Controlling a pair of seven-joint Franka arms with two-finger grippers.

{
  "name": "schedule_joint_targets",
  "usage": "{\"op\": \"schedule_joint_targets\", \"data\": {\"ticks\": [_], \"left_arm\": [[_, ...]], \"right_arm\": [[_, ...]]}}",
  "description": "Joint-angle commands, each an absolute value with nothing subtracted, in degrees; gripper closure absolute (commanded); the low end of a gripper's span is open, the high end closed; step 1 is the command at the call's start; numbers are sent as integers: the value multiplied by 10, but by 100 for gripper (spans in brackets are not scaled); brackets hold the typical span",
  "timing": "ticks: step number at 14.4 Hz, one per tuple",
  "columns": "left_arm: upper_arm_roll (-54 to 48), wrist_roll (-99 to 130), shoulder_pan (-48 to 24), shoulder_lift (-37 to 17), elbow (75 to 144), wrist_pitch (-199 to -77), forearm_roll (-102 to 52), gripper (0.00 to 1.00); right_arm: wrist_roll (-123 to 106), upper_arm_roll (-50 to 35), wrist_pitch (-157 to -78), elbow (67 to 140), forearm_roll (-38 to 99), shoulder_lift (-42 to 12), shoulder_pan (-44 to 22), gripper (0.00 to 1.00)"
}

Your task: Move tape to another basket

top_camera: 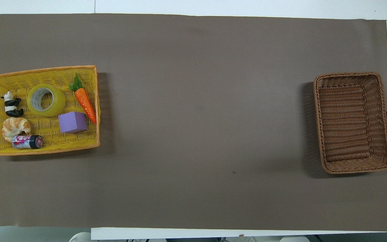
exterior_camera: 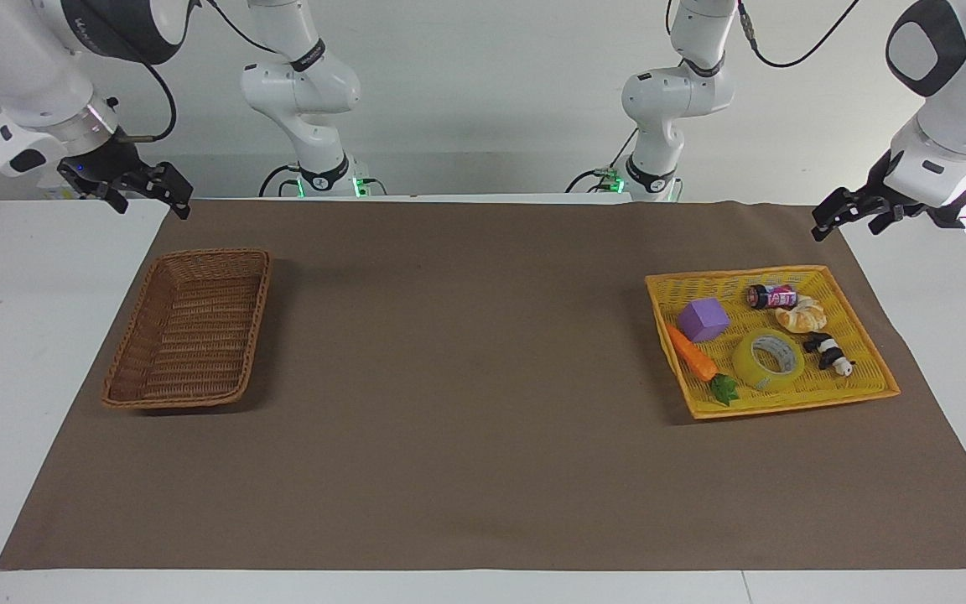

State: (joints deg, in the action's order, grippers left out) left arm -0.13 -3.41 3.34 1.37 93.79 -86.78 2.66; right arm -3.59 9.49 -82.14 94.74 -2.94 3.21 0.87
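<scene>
Lying among crowded toys in the yellow tray [exterior_camera: 869, 356] near the left arm's table edge, the tape [exterior_camera: 769, 359] risks snagging the carrot [exterior_camera: 693, 354]; the left gripper [exterior_camera: 848, 211] and right gripper [exterior_camera: 148, 189] hover spread and empty, and the basket [exterior_camera: 118, 369] waits empty.

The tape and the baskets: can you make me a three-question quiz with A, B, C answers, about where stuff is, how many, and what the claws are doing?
1. Where is the tape?
A. in the yellow tray
B. in the wicker basket
C. on the brown mat

2. How many things lie in the yellow tray?
A. three
B. six
C. nine

3. What is the left claw holding?
A. the tape
B. the carrot
C. nothing

Answers: 1 A, the roll lies in the tray between the carrot and the panda. 2 B, tape, carrot, panda, purple cube, croissant and can. 3 C, it hangs bare above the table's edge; the right claw waits too.
</scene>
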Motion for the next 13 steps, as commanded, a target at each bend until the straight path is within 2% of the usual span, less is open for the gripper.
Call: {"op": "schedule_joint_targets", "data": {"ticks": [1,4,7,11,13], "left_arm": [[-2,-30,33,20,935,-861,22,0],[3,-33,43,35,967,-881,22,0],[4,-64,44,16,1037,-993,22,0],[4,-64,86,-7,1188,-1248,22,0],[4,-57,77,-38,1188,-1271,22,1]], "right_arm": [[-46,95,-831,961,-27,42,10,1],[-46,95,-831,961,-27,42,10,1],[-46,95,-831,961,-27,42,10,1],[-46,95,-831,961,-27,42,9,1],[-46,95,-831,961,-27,42,9,1]]}}
